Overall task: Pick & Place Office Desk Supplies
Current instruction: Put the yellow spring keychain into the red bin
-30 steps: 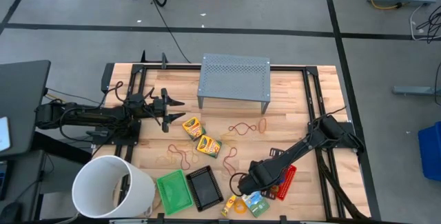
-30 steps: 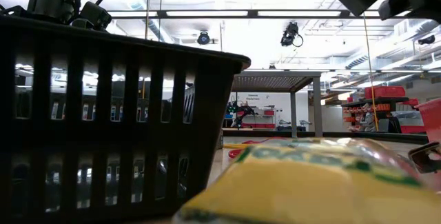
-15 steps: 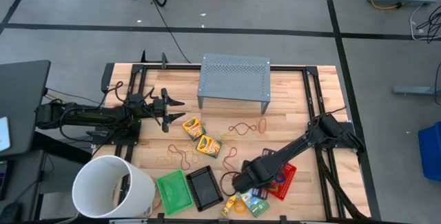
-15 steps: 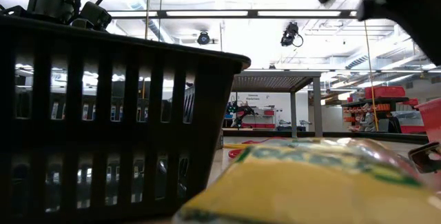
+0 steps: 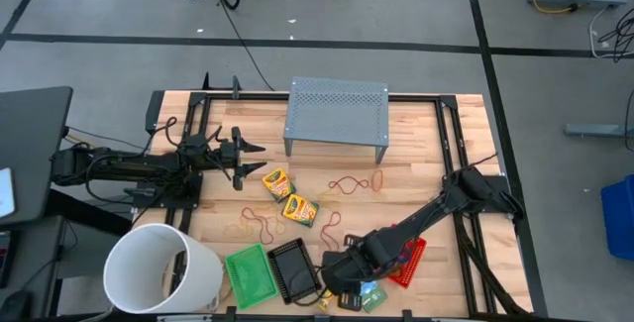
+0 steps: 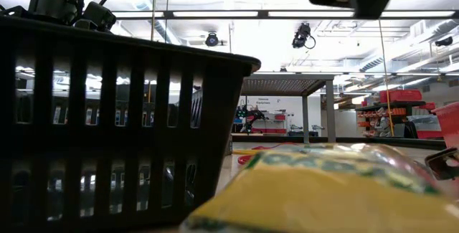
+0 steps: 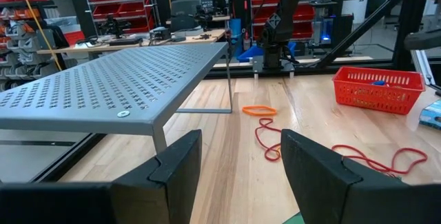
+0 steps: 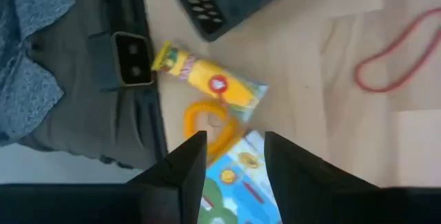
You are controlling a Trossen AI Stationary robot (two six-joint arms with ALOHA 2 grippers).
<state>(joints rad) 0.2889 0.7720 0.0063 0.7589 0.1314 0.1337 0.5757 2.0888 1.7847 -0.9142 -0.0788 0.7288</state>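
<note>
Right hand (image 5: 332, 280) parted over glue stick (image 8: 210, 85) near table edge (image 8: 153, 79).

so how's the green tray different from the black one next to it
The green tray is bright green and sits closer to the white bucket; the black tray is dark, looks slightly smaller, and lies nearer the right end effector. Both are rectangular mesh trays, side by side at the table's front edge.

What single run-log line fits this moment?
right gripper: open, above glue stick | left gripper: open, waiting by stand
</note>
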